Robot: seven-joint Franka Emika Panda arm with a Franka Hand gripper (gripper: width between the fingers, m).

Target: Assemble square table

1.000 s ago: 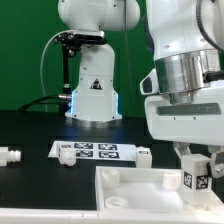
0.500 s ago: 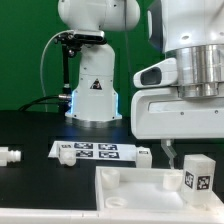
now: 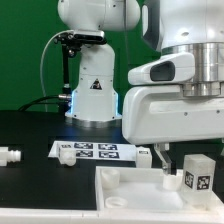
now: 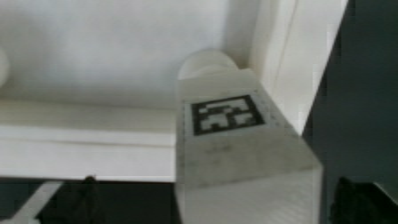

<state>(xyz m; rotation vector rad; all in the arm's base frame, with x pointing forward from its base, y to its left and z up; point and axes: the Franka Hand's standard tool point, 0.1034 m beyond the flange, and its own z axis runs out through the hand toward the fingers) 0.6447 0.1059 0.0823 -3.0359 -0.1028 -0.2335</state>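
Observation:
My gripper (image 3: 186, 166) is open above a short white leg (image 3: 198, 173) with a black-and-white tag, which stands at the near corner of the white square tabletop (image 3: 128, 192) on the exterior view's right. One finger (image 3: 165, 160) shows beside the leg. In the wrist view the leg (image 4: 231, 120) stands below my gripper (image 4: 222, 203), tag facing the camera, over the tabletop (image 4: 98, 100) and its raised edge. Another white leg (image 3: 10, 156) lies on the black table at the exterior view's left.
The marker board (image 3: 98, 151) lies flat behind the tabletop. A small white part (image 3: 145, 155) sits at its end on the exterior view's right. The robot base (image 3: 92, 95) stands at the back before a green wall.
My wrist has turned and shifted toward the exterior view's left. My gripper has let go of the leg and risen slightly; the leg stays at the same tabletop corner.

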